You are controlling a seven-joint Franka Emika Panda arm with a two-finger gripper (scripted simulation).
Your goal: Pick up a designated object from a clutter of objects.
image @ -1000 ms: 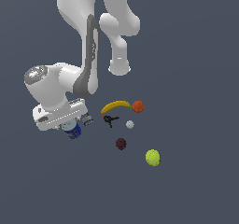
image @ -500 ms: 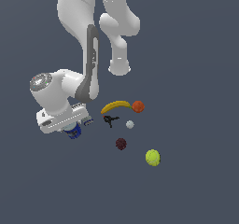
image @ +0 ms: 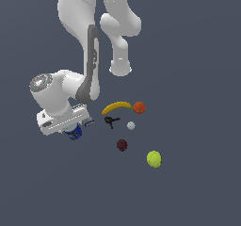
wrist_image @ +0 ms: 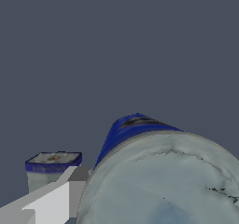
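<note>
The designated object, a short blue can (image: pixel 74 133) with a silver-grey lid, sits at the exterior view's left, apart from the clutter of objects. My gripper (image: pixel 71 127) hangs directly over it, and the white hand hides most of the can. In the wrist view the can's lid (wrist_image: pixel 163 185) fills the lower right of the frame very close up, with the blue wall (wrist_image: pixel 126 129) behind it. One pale finger (wrist_image: pixel 49 202) stands right beside the can, set wide of centre; the other finger is hidden. The jaws look open around the can.
The clutter lies toward the exterior view's right: a yellow banana (image: pixel 116 107), orange ball (image: pixel 139 107), black clamp (image: pixel 111 121), white ball (image: pixel 131 125), dark red ball (image: pixel 122 145) and tennis ball (image: pixel 154 158). A small grey box with a blue top (wrist_image: pixel 52 171) stands beside the finger.
The arm's upper joint has sunk slightly and the hand has settled a little lower over the can. The can and the other objects have not moved.
</note>
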